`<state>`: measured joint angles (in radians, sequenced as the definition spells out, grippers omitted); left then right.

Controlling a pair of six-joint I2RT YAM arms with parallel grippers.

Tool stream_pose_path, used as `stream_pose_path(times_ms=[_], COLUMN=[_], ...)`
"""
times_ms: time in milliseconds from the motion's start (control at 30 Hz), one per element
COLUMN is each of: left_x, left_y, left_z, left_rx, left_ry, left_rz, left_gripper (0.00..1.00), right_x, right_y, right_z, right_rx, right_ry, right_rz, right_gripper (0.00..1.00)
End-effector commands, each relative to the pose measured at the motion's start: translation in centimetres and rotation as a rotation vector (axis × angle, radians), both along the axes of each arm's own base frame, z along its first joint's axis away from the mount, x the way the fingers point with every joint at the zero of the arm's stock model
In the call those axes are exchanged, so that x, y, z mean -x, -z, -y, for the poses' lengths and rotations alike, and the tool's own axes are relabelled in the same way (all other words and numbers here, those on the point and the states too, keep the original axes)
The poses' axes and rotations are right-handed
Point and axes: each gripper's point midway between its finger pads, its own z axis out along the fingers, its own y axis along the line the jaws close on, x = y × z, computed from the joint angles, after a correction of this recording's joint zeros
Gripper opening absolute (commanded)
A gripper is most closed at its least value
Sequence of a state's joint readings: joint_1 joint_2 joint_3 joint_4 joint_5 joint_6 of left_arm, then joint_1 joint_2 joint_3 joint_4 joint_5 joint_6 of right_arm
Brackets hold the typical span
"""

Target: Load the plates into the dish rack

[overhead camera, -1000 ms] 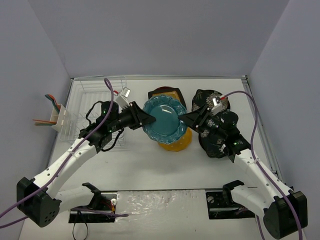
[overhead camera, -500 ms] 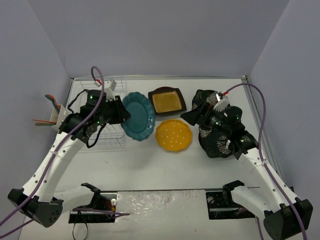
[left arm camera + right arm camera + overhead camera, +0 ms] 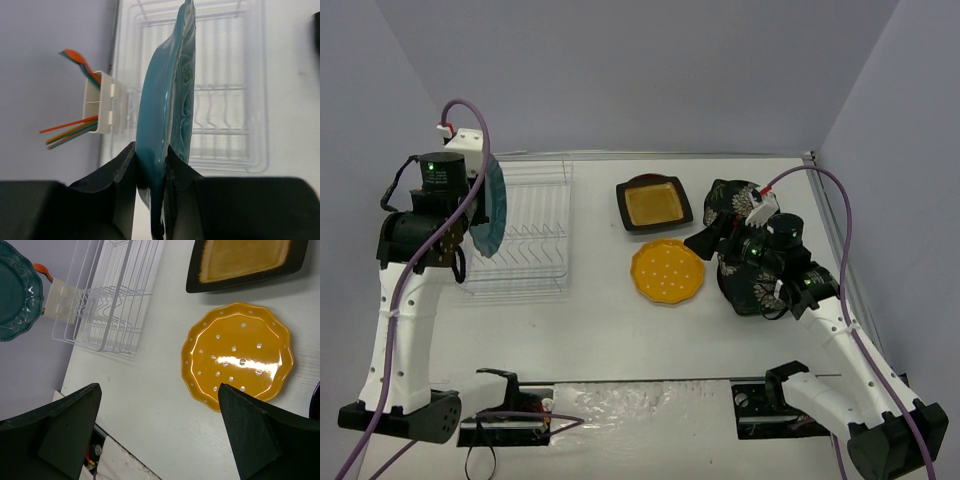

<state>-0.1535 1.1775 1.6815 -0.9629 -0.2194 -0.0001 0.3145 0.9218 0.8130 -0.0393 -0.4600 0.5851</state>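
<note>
A: Starting big: white table [image 3: 620, 330], with a white thin-wire dish rack [image 3: 525, 240] on its left part.
B: Teal scalloped round plate [image 3: 167, 115]?
A: Up on edge above the rack's left side, rim pinched by the left gripper [image 3: 151, 162].
B: Other plates?
A: Orange-yellow dotted round plate [image 3: 667, 272], black square plate with yellow centre [image 3: 654, 203] and black white-flowered plates [image 3: 745, 295] lie flat on the table, right of the rack.
B: Right gripper [image 3: 159, 390]?
A: Spread wide above the table, near the orange-yellow one.

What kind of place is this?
Probably a lab test cell, not a kitchen: two robot arms bolted to a white table, bare grey walls, a dish rack and loose plates.
</note>
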Motion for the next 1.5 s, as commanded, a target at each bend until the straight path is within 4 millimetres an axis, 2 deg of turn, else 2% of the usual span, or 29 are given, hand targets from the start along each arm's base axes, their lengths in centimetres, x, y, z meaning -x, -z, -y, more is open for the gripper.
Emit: stream_pose_path(times_ms=[0, 100, 233, 467, 633, 1000, 1300, 1367, 1467], left_x=[-3.3, -5.0, -6.7, -8.8, -9.8, -11.4, -11.7, -11.5, -11.4], left_y=[-2.8, -2.2, -1.3, 0.8, 2.9, 7.7, 10.7, 11.3, 11.6], left_z=[-3.5, -6.0, -8.1, -10.9, -11.8, -13.7, -13.2, -13.2, -13.5], left_rx=[-0.144, -0.159, -0.171, -0.166, -0.16, -0.136, -0.094, -0.087, -0.09], left_ry=[-0.023, -0.06, -0.068, -0.077, -0.071, -0.067, -0.043, -0.048, -0.068], left_rz=[0.106, 0.105, 0.105, 0.073, 0.052, 0.005, -0.021, -0.029, -0.026], left_gripper=[0.0, 0.0, 0.0, 0.0, 0.0, 0.0, 0.0, 0.02, 0.19], right_x=[-0.9, -1.1, -1.1, -1.5, -1.9, -2.2, -2.1, -2.1, -2.0], right_y=[-3.0, -2.7, -1.6, 0.0, 1.0, 1.7, 2.1, 2.2, 2.3], right_z=[-0.4, -0.5, -0.4, -0.5, -0.7, -0.8, -0.8, -0.8, -0.7], right_rx=[0.003, 0.02, 0.039, 0.058, 0.07, 0.089, 0.091, 0.091, 0.091], right_ry=[-0.036, -0.056, -0.07, -0.105, -0.12, -0.139, -0.139, -0.139, -0.136], right_rz=[0.111, 0.112, 0.079, 0.045, 0.02, 0.014, 0.002, 0.001, 0.0], right_gripper=[1.0, 1.0, 1.0, 1.0, 1.0, 1.0, 1.0, 1.0, 1.0])
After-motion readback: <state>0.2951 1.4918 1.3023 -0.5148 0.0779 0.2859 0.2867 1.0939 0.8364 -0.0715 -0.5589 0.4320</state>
